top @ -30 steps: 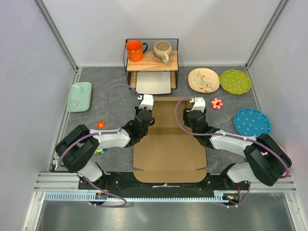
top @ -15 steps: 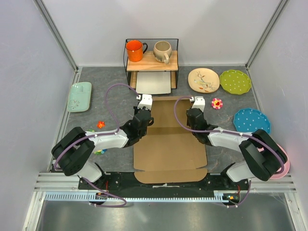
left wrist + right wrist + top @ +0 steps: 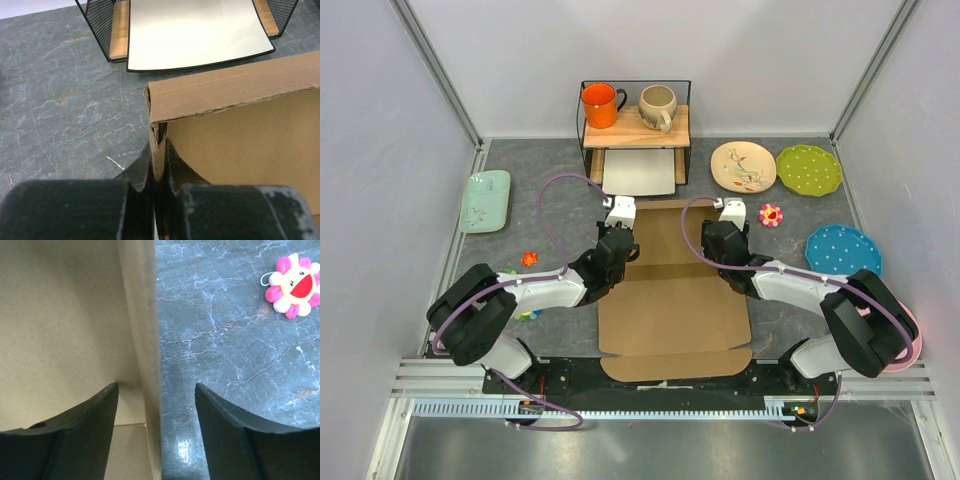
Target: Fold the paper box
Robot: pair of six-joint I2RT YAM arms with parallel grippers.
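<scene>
While most of the paper box (image 3: 672, 300) lies flat on the table (image 3: 550, 190), mid-workspace btwn your two arms, the far end is partly stood up.

- L side: left gripper (image 3: 158, 156) is clenched on the box's left side wall, right at the far-left corner. The wall edge is pinched thin btwn the fingers and looks a bit ragged where it meets the far wall.
- Far wall: it's up, roughly vertical in the left wrist view, w/ the white tray (image 3: 195, 30) and wire rack (image 3: 102, 25) just beyond it.
- R side: right gripper (image 3: 156, 392) is released, jaws wide, straddling the right side wall. The wall stands in the gap, nearer the inner finger; can't tell if it touches. Nothing is grasped. A flower toy (image 3: 294, 284) sits well apart on the table outside the box.
- Near end: in the top view, the panel and flap by the arm bases lie flat, unfolded.

Progress, my read: early-to-mid.
- Done: far wall raised, both side walls lifted at the far end, only the L one held.
- Left to do: lock the far corners, bring up the near wall and flap, tuck.

The L corner doesn't look tabbed in, so if you let go there I'd expect it to sag.
</scene>
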